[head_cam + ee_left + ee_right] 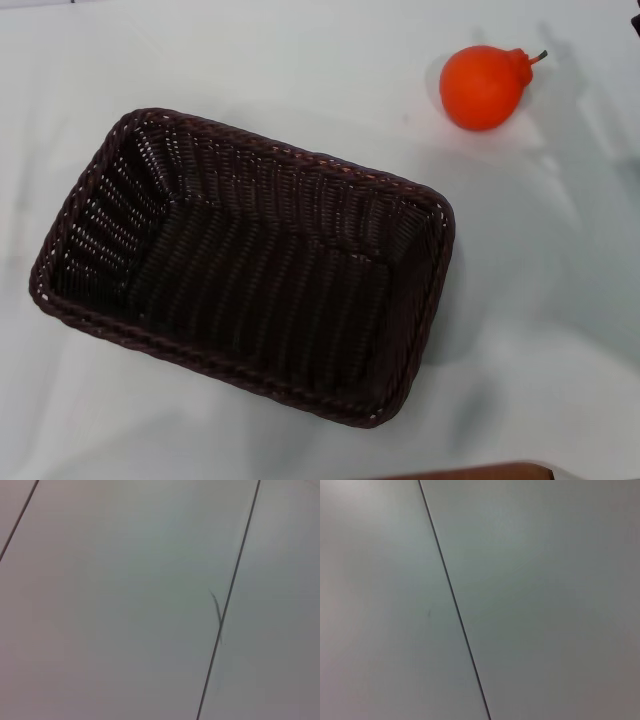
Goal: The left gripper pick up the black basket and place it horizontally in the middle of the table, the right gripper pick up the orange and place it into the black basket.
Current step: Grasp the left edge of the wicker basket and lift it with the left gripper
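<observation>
Black basket (245, 265) (holding nothing), orange (483, 86) beyond.

You have neither arm over the counter in the head view. Your left claw and your right claw are out of sight in all 3 views, so their finger state cannot be read. A dark sliver (636, 22) sits at the far right edge of the head view, on your right arm's side, but too little shows to tell whether it is part of that arm. Each wrist camera shows none of its own arm's fingers and faces only a flat pale surface, the left wrist (125, 605) and the right wrist (545, 605) alike.
</observation>
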You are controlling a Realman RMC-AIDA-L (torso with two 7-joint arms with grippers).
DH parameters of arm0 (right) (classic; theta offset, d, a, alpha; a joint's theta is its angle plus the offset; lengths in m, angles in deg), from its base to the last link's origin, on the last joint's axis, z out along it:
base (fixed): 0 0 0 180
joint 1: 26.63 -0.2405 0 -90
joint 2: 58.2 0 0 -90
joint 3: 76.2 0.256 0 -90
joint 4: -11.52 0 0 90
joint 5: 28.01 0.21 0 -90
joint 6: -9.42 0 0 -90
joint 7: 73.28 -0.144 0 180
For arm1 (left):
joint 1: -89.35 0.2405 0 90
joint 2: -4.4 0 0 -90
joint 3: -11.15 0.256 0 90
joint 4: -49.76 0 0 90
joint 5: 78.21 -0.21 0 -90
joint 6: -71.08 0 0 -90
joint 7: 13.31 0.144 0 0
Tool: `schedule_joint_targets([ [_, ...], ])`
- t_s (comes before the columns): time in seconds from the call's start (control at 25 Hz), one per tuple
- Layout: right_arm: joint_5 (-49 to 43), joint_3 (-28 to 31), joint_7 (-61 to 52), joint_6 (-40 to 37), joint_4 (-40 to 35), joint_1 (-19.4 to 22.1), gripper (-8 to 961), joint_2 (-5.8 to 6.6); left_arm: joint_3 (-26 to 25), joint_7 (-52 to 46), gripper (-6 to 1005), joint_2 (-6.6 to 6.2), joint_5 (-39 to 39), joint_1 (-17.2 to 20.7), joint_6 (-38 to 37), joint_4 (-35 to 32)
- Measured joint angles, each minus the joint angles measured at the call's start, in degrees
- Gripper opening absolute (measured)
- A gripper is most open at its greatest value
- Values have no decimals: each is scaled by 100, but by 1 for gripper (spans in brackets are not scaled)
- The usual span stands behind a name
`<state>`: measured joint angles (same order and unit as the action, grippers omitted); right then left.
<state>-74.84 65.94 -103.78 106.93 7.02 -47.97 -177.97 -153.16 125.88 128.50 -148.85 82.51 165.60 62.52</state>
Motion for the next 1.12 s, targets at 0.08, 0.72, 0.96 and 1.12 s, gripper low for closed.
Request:
schedule_joint_targets([
  [0.08, 1, -1, -1, -12, 10, 3, 943, 0, -5, -1, 837, 0, -5, 0, 4, 0],
  [0.72, 8, -55, -40, -57, -27, 12, 930, -17, 957, -1825, 778, -67, -317, 354, 201, 1611],
  [0.96, 16, -55, -43, -62, 4, 23, 925, -12, 1271, -5147, 787, -56, -1849, 573, 140, 5148],
  [1.12, 34, -42, -44, -72, 8, 18, 921, -11, 1422, -6849, 806, -55, -2985, 426, 415, 7016],
])
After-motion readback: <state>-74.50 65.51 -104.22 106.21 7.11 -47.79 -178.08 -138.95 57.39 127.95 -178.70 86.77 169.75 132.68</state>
